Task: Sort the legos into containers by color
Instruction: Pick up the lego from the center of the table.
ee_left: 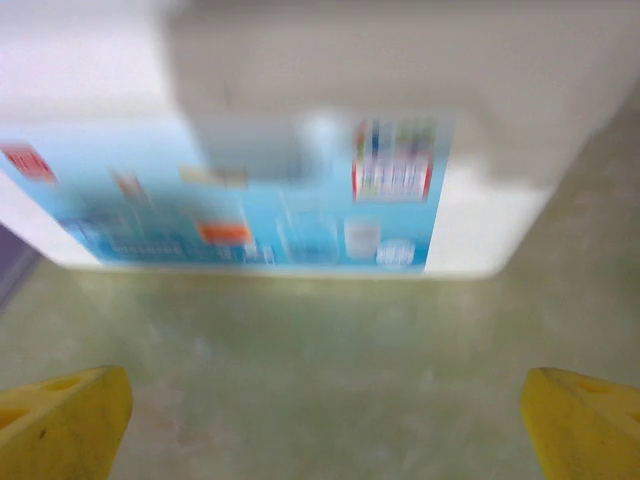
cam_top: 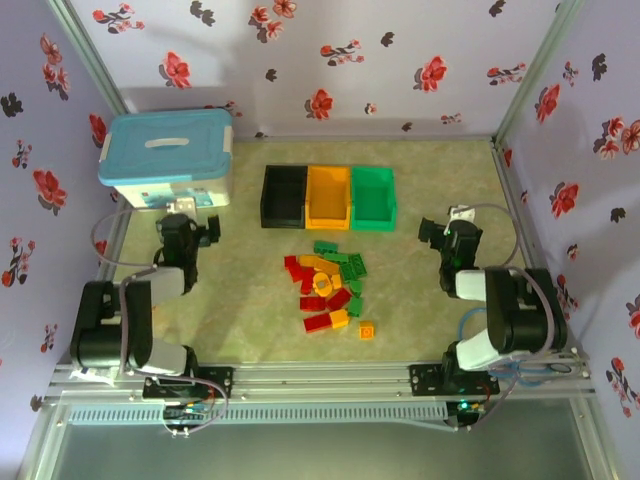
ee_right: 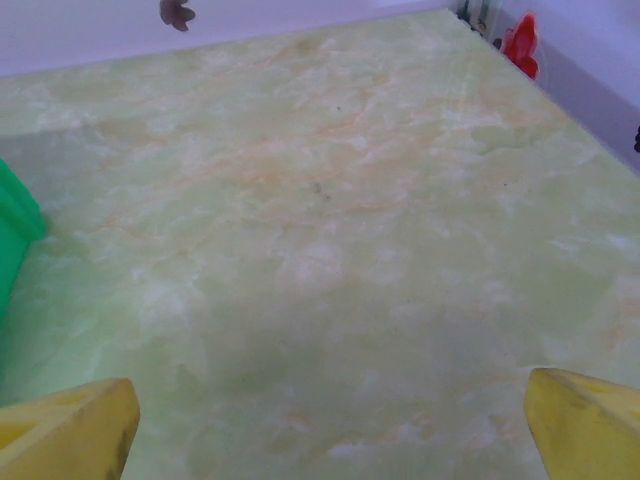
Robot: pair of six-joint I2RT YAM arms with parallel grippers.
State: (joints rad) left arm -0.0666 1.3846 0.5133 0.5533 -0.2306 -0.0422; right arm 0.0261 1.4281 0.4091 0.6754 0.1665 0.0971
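Three open bins stand side by side in a row on the surface (cam_top: 250, 310), a pale green marbled sheet. The orange-yellow bin (cam_top: 328, 197) is in the middle, the black bin (cam_top: 284, 196) touches its left side and the green bin (cam_top: 373, 197) touches its right. All three look bare inside.

The legos (cam_top: 328, 285) lie in a loose heap just on the near side of the orange-yellow bin, apart from it. Green bricks sit mostly at the heap's far and right edge, red ones at its left and near edge, and orange-yellow ones through the middle. One lone orange brick (cam_top: 367, 329) sits a little apart from the heap, nearer still and slightly right of the orange-yellow bin.

The left claw (cam_top: 185, 222) hovers well to the left of the orange-yellow bin, released and holding nothing. In the left wrist view its yellow fingertips (ee_left: 60, 420) stand far apart with bare surface between them. The white storage box (cam_top: 168, 150), with a light-blue lid and a blue printed label, faces it close ahead, blurred. That box stands far to the left of the orange-yellow bin and a little farther back.

The right claw (cam_top: 452, 228) hangs to the right of the orange-yellow bin, beyond the green bin and a little nearer, likewise released and empty. In the right wrist view its yellow fingertips (ee_right: 70, 430) are spread over bare surface, with a corner of the green bin at the left edge. Lilac walls (cam_top: 350, 60) printed with red and dark flowers enclose the scene.
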